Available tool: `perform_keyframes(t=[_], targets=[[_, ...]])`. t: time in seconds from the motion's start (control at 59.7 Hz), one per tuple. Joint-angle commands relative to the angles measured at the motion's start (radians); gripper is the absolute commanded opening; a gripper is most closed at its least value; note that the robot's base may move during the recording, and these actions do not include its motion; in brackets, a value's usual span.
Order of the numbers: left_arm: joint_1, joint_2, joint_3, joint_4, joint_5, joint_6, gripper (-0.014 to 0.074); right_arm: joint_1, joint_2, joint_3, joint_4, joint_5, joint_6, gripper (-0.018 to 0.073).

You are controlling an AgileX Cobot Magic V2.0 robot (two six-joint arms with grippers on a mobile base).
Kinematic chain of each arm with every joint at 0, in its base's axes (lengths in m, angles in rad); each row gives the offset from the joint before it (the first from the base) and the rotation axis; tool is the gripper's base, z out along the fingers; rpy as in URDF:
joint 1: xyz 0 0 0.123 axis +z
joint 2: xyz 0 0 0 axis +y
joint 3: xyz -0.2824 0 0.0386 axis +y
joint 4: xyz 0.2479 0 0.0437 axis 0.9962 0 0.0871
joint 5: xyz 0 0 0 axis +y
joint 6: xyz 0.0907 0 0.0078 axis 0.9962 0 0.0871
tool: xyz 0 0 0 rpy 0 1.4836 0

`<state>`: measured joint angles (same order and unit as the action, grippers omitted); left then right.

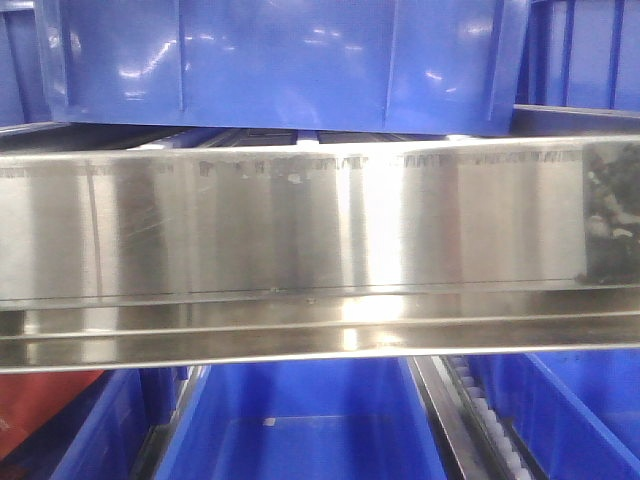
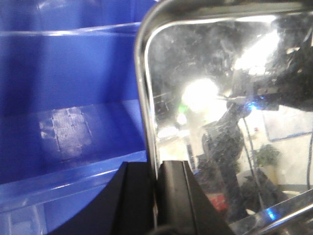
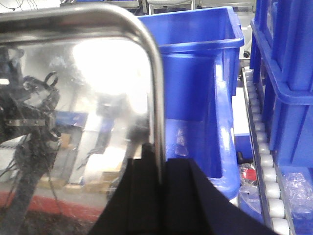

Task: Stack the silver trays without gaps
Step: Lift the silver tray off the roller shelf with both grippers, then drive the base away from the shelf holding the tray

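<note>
In the left wrist view a shiny silver tray fills the right side, its mirror floor reflecting the room. My left gripper is shut on the tray's left rim, one black finger on each side of the edge. The right wrist view has a silver tray filling its left side, and my right gripper is shut on its right rim the same way. Whether another tray lies beneath cannot be told. Neither gripper shows in the front view.
The silver tray spans the front view, with blue bins above and below. A blue bin sits left of the tray, another to its right. A roller conveyor runs beside stacked blue bins.
</note>
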<state>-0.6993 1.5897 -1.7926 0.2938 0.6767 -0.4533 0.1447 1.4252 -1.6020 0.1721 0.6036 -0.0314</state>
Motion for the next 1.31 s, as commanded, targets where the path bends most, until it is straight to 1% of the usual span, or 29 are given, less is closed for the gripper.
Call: perform_keyframes(t=[0.0, 1.29], targets=[[-0.021, -0.026, -0.008, -0.061, -0.095, 0.005, -0.0019, 0.018, -0.006, -0.013, 0.079, -0.054, -0.002, -0.0080], [-0.021, -0.029, -0.008, -0.053, -0.091, 0.005, -0.0019, 0.018, 0.000, -0.013, 0.079, -0.054, -0.002, -0.0080]])
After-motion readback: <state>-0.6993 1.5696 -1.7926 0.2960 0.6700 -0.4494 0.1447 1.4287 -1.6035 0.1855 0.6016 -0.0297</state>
